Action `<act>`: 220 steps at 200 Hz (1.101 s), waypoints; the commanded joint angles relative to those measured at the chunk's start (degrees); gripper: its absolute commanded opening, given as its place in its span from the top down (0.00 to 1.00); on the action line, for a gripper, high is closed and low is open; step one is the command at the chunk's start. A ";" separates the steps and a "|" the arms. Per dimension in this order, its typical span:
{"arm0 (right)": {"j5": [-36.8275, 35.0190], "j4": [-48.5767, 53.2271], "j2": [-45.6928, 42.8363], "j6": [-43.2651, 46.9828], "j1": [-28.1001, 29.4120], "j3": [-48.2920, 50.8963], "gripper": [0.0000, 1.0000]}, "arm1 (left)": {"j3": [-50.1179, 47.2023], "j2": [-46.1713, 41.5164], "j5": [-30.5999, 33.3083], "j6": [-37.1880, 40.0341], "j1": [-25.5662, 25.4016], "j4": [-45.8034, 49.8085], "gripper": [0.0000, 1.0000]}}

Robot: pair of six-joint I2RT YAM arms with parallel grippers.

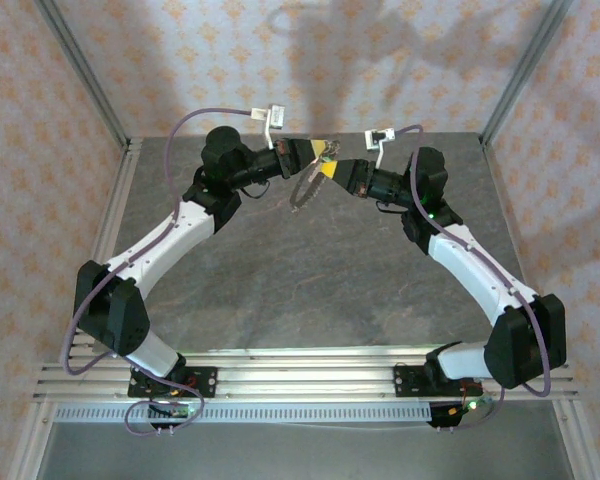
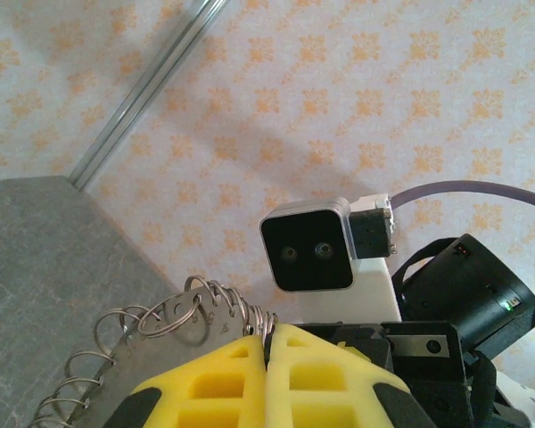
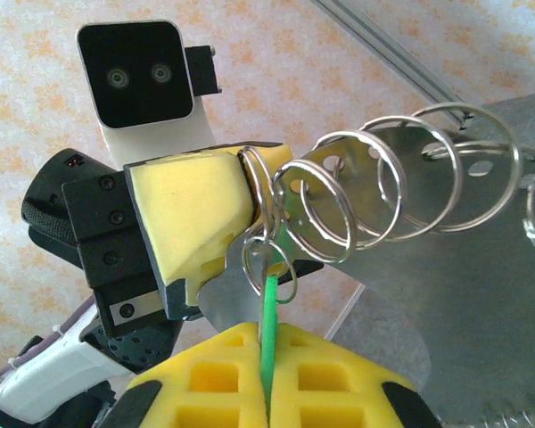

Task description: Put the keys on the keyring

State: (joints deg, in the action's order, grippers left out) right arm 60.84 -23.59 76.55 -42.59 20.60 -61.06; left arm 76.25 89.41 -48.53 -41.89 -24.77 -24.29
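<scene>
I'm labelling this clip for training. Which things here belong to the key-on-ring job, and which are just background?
Part of the job: green key, keyring, left gripper clamping the keyring, right gripper pinching the key.
Just there: table, aluminium rails, purple cable, patterned wall.

Far centre is jammed: left gripper [image 1: 317, 151] and right gripper [image 1: 329, 170] sit nose to nose, no gap to pass between; keyring [image 1: 304, 192] hangs off them on the near-left side, blocking that lane; cable [image 1: 220, 109] loops over each wrist, so overhead approach is tight; walls [image 1: 40, 120] close in left, right and far; frame posts [image 1: 80, 70] at far corners; table [image 1: 280, 290] bare across middle and near strip between the arms; far-left and far-right corners open too.
</scene>
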 commanded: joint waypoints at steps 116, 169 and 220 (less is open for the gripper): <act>-15.00 4.55 -13.33 -0.86 -7.17 2.05 0.68 | -3.86 -3.97 13.25 -7.12 -1.91 -9.99 1.00; -19.83 -1.12 -5.78 -2.94 -1.91 -5.05 0.67 | -5.06 -4.50 18.62 -9.74 -4.50 -11.02 1.00; -21.56 -8.39 -0.50 -6.49 -0.01 -4.82 0.69 | -5.31 -4.42 20.05 -10.50 -5.62 -11.63 1.00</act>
State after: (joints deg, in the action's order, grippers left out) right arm 40.84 -25.28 74.76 -46.85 19.86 -64.95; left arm 71.02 87.35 -30.50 -51.42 -29.98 -31.27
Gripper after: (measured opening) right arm 0.322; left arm 0.045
